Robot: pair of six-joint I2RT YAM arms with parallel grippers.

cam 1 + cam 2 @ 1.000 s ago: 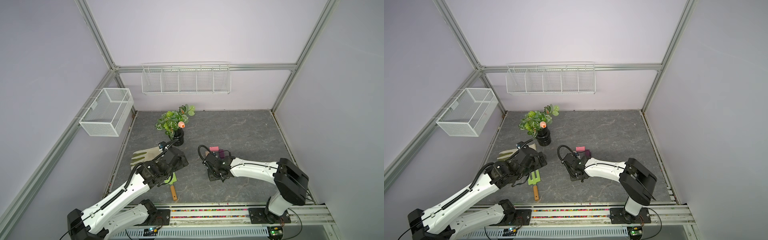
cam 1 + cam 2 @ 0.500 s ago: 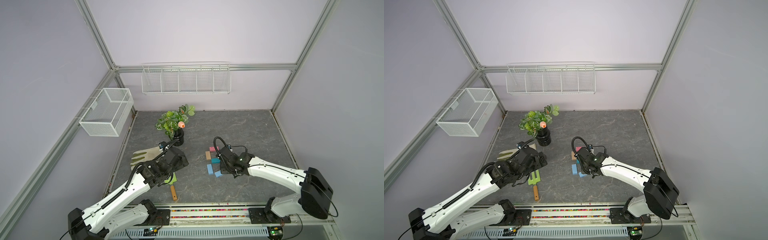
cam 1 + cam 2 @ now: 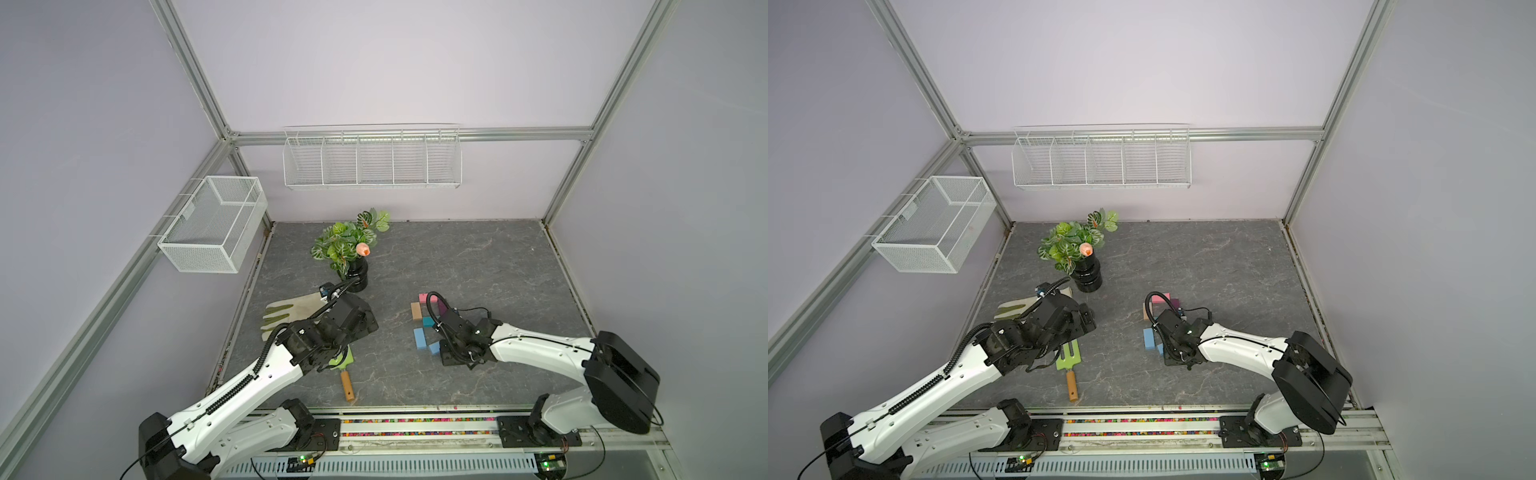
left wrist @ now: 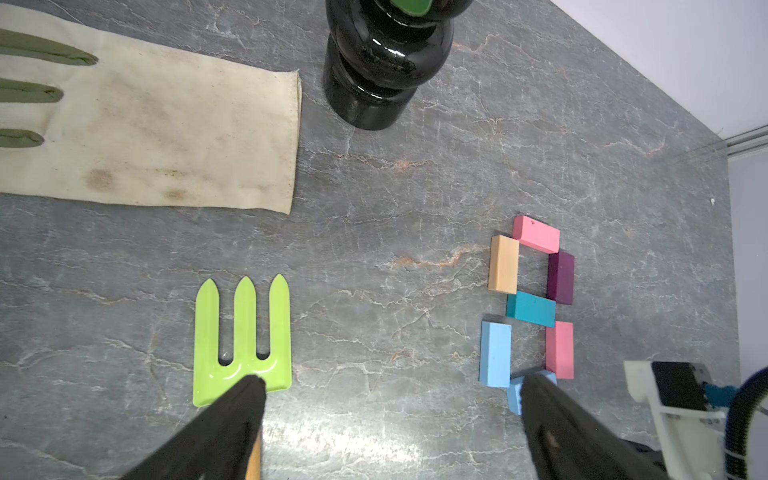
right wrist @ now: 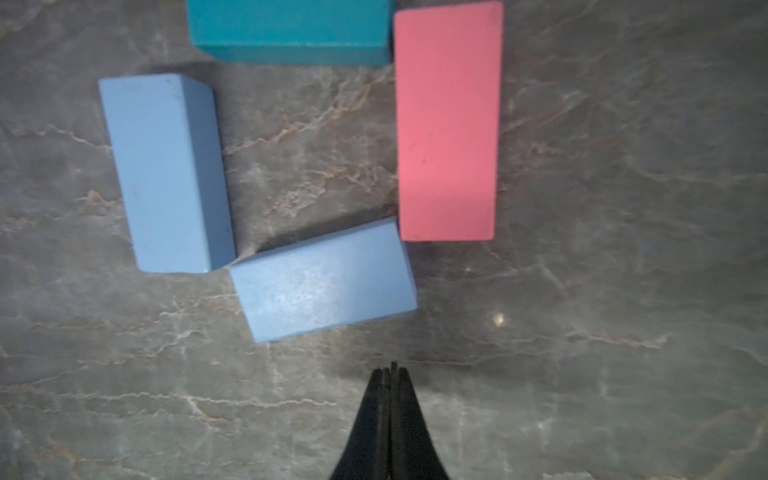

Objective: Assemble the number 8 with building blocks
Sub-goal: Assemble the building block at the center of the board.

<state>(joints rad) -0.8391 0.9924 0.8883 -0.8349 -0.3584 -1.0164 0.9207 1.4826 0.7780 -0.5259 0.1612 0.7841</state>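
The closing light blue brick [image 5: 324,282] is set askew; a squaring nudge from the empty, pressed-together right hand [image 5: 390,370] is judged needed.

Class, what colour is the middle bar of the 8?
The middle brick is teal; left wrist view shows it best.

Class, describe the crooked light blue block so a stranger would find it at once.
From the black vase, cross the grey table to the coloured blocks. At their far end from the vase lie two light blue ones; yours is the tilted one, nearest the right tool.
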